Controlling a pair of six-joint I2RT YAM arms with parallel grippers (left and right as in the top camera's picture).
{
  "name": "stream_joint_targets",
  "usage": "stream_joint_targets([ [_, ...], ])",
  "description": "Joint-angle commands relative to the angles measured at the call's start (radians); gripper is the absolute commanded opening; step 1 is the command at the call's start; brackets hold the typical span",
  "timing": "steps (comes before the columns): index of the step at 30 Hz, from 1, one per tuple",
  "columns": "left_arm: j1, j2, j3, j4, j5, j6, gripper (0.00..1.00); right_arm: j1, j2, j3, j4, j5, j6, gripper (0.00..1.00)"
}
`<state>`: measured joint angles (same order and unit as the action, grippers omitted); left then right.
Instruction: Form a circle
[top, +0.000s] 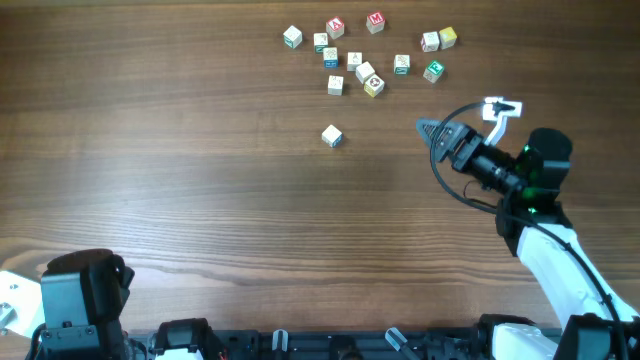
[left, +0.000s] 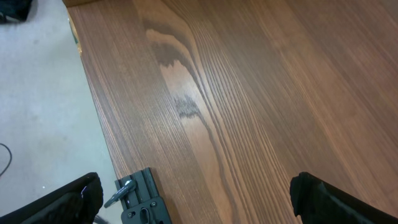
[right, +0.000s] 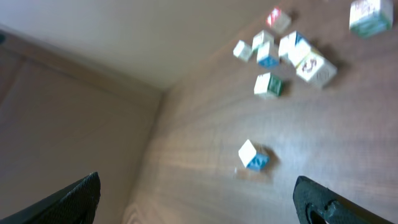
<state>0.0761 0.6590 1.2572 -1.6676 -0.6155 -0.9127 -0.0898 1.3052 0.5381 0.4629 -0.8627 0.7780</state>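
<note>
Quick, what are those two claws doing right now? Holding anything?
Left gripper: open, holding nothing.
Right gripper: open, holding nothing.

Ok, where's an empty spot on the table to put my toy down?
The left side of the table is bare, and so is the wide middle between the lone cube and the near edge. Crowded: the top, where the cubes bunch, beside the right tool.
</note>
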Motion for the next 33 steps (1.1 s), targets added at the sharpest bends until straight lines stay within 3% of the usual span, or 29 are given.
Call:
stream_joint_targets([
  [1, 0.007, -0.002, -0.002, 0.002, -0.003, -0.019, 1.0, 0.001, 0.006, 0.091, -0.058, 0.119, 0.007, 1.0],
  [5, 0.007, -0.002, -0.002, 0.002, -0.003, -0.019, 1.0, 0.052, 0.007, 0.249, -0.312, 0.332, -0.102, 0.99],
  [6, 0.007, -0.002, -0.002, 0.002, -0.003, -0.019, 1.0, 0.116, 0.011, 0.37, -0.488, 0.529, -0.198, 1.0],
  [8, 0.007, -0.002, -0.002, 0.002, -0.003, -0.019, 1.0, 0.16, 0.021, 0.429, -0.55, 0.622, -0.25, 0.99],
  [11, 0.007, -0.002, -0.002, 0.002, -0.003, -0.019, 1.0, 0.216, 0.059, 0.496, -0.557, 0.656, -0.356, 0.99],
  [15, 0.007, -0.002, -0.002, 0.002, -0.003, -0.019, 1.0, 0.237, 0.16, 0.59, -0.556, 0.653, -0.377, 0.99],
  [24, 0.007, -0.002, -0.002, 0.002, -0.003, -0.019, 1.0, 0.248, 0.594, 1.079, -0.819, 0.743, -0.417, 1.0],
  [27, 0.007, -0.002, -0.002, 0.002, -0.003, -0.019, 1.0, 0.248, 0.739, 1.172, -0.787, 0.743, -0.409, 0.99],
  [33, 0.007, -0.002, -0.002, 0.002, -0.003, -0.019, 1.0, 0.261, 0.903, 1.185, -0.67, 0.738, -0.357, 0.99],
])
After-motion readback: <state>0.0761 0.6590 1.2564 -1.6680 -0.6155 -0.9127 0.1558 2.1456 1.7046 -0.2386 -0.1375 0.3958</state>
